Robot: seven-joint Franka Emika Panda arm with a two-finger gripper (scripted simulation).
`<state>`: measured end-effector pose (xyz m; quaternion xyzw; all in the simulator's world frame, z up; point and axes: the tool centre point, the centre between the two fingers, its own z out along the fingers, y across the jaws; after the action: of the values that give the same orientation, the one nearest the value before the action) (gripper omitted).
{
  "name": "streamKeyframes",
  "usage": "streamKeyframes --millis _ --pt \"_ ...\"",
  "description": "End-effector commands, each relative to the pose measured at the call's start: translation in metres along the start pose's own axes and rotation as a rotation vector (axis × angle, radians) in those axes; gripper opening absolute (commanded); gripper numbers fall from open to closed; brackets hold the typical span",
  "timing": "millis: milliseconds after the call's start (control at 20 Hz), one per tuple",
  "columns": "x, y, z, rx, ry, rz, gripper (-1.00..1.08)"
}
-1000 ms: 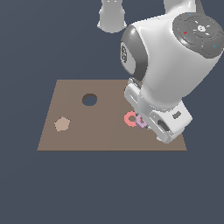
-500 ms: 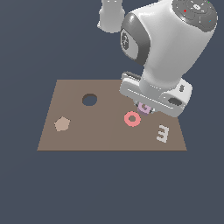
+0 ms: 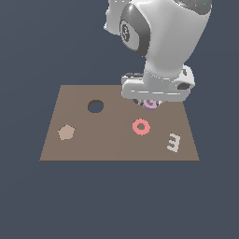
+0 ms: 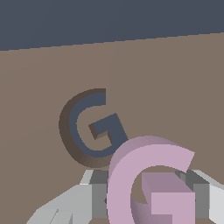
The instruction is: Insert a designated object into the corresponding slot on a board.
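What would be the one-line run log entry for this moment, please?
phase: carry to slot | claw: shut on lilac G | G-shaped slot: empty, piece not yet over it | board: red ring, white E seated in their slots

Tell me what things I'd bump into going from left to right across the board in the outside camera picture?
Tan pentagon piece → round dark hole → red ring → white letter E. The lilac G in the hand sits over the ring's span, so I left it out.

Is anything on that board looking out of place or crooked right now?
Nothing stands out. The lilac G is held in the gripper above the board, near its G-shaped slot and not yet in it. The red ring, white E and tan pentagon lie flat and undamaged.
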<state>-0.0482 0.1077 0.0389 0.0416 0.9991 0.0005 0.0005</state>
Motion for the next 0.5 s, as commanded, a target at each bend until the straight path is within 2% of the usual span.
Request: streamKeyframes --millis 0,450 --pt "0.008 -0.006 0.0 0.0 0.0 -0.09 -1.0" --pt "0.025 -0.023 -0.001 0.0 0.0 -0.309 -1.0"
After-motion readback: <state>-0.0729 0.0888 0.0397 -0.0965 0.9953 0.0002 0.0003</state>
